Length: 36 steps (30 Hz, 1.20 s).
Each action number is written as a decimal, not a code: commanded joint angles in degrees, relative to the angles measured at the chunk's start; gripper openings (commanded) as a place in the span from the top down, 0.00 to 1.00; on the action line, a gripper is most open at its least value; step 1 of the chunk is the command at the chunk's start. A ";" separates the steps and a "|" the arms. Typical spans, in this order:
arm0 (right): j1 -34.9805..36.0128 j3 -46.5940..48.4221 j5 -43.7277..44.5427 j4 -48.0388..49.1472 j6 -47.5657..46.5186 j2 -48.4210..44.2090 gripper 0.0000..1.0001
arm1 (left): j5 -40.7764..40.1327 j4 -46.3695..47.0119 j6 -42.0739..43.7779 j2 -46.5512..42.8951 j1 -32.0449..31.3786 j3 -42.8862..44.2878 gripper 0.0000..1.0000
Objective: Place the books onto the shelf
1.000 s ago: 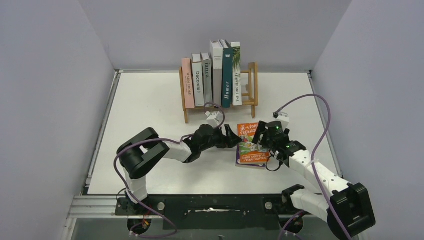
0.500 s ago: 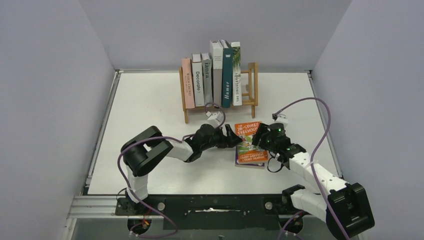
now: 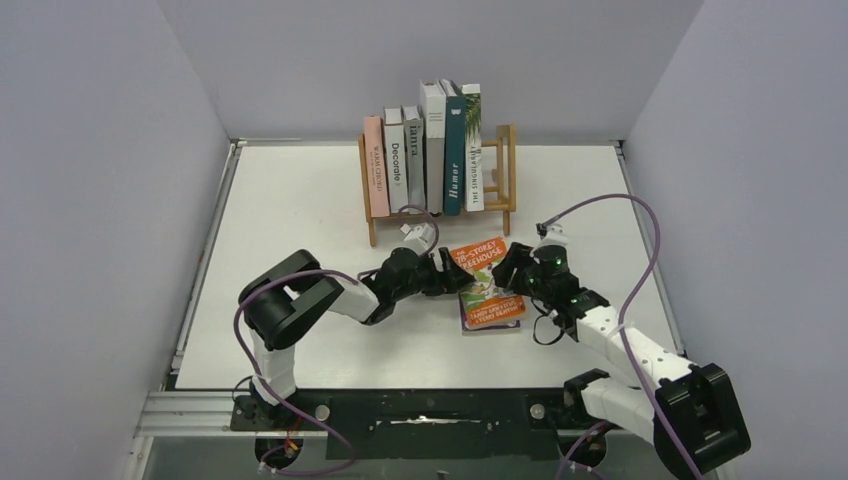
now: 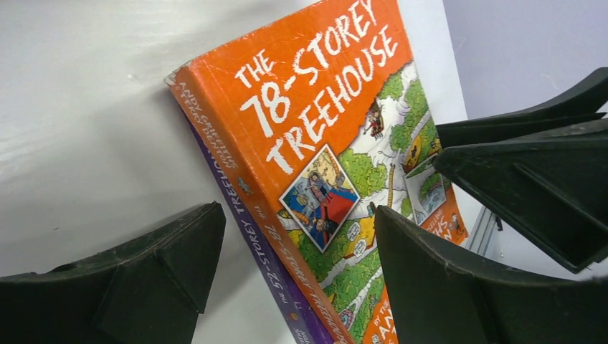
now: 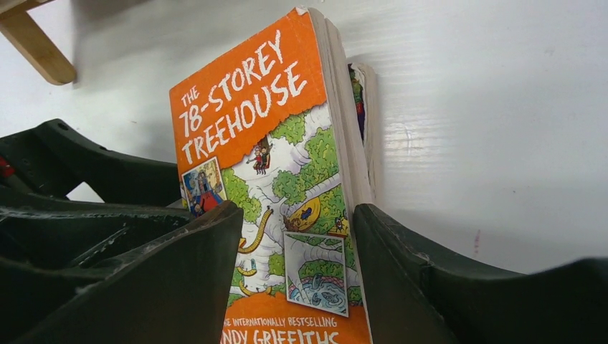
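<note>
Two paperbacks lie stacked on the table (image 3: pixel 300 200), at 6 o'clock from the shelf (image 3: pixel 506 175). The purple lower book (image 4: pixel 283 287) is mostly covered; its spine reads "THE 52-STOREY". The orange book (image 3: pixel 485 275) on top reads "THE 78-STOREY TREEHOUSE", with the author line cut off. The left gripper (image 3: pixel 455 272), at its 9 o'clock, gapes wide and holds nothing. The right gripper (image 3: pixel 508 268), at 3 o'clock, straddles the page edge; contact cannot be made out.

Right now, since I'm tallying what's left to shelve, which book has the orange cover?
The 78-Storey Treehouse paperback, lying on a purple-spined book on the table; the six others stand upright in the shelf.
</note>
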 commanded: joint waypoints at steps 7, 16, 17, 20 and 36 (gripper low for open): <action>2.42 -0.07 -5.10 8.45 0.09 1.67 0.43 | 1.45 6.31 -0.60 0.49 2.13 0.05 0.23; 3.12 0.90 -6.24 8.65 -0.96 6.42 0.43 | 1.48 10.79 -1.82 -1.42 2.77 -2.29 0.24; 3.25 1.04 -6.24 8.72 -1.03 6.99 0.43 | 1.32 11.00 -1.82 -2.10 2.73 -2.73 0.24; 3.89 1.48 -6.33 9.10 -1.36 8.46 0.43 | 0.51 11.16 -1.52 -4.61 2.41 -4.10 0.24; 7.68 2.37 -7.02 10.75 -2.70 8.92 0.44 | -2.95 10.35 -0.52 -12.69 1.58 -10.23 0.24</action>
